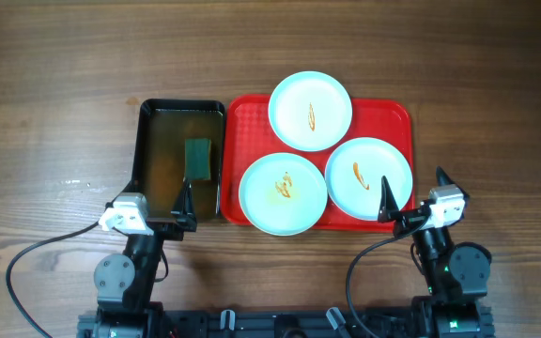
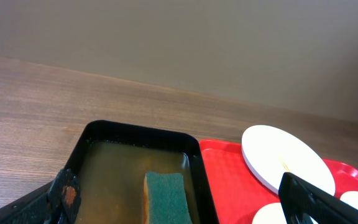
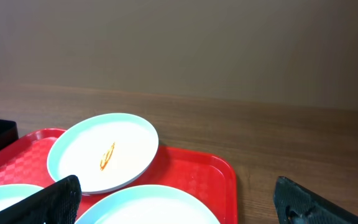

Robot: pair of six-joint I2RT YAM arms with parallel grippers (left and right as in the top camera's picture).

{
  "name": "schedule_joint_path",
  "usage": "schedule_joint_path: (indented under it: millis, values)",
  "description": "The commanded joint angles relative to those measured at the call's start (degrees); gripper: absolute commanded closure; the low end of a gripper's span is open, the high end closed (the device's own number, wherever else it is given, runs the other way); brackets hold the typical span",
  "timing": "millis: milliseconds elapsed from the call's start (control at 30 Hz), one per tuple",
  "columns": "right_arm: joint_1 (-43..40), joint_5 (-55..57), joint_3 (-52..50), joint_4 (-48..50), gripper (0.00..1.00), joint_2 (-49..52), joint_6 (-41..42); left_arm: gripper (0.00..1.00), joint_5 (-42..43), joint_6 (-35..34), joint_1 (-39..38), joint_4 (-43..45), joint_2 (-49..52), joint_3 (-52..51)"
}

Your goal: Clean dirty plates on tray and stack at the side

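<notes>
Three round pale mint-white plates [image 1: 310,111] lay on large red rectangular plastic tray [image 1: 247,127] at 12, 4, 7 o'clock, sauce streaks present: 0 cleaned, 0 stacked. Green sponge [image 1: 197,158] sat in black tub [image 1: 141,150] at tray's 9 o'clock. L gripper [image 1: 153,211], R gripper [image 1: 413,192] both spread wide, empty.

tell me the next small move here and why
Probably lower the left gripper onto the sponge in the black tub and close. It is open and empty near the tub, the sponge lies ungrasped, and all three plates show sauce streaks.
</notes>
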Motion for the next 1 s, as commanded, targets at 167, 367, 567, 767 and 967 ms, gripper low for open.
schedule_joint_path:
  millis: [167, 367, 567, 767, 967]
  values:
    - [-0.31, -0.74, -0.04, 0.26, 0.01, 0.37, -0.96, 0.0, 0.72, 1.14, 0.48, -0.26, -0.42, -0.24]
    - [-0.31, -1.9, -0.02, 0.48, 0.01, 0.37, 0.63, 0.0, 0.7, 1.09, 0.48, -0.28, -0.39, -0.24]
    - [-0.28, -1.84, 8.26, -10.08, 0.01, 2.67, 4.42, 0.0, -3.43, -4.83, 0.48, -5.31, 3.87, 3.69]
    - [-0.28, -5.01, 25.38, -22.97, 0.01, 20.96, 8.44, 0.0, -3.15, -4.96, 0.46, -19.61, 22.6, 20.52]
    - [-0.02, -4.98, 49.13, -43.69, 0.01, 44.46, 7.85, 0.0, 1.07, -4.94, 0.46, -37.4, 49.16, 43.15]
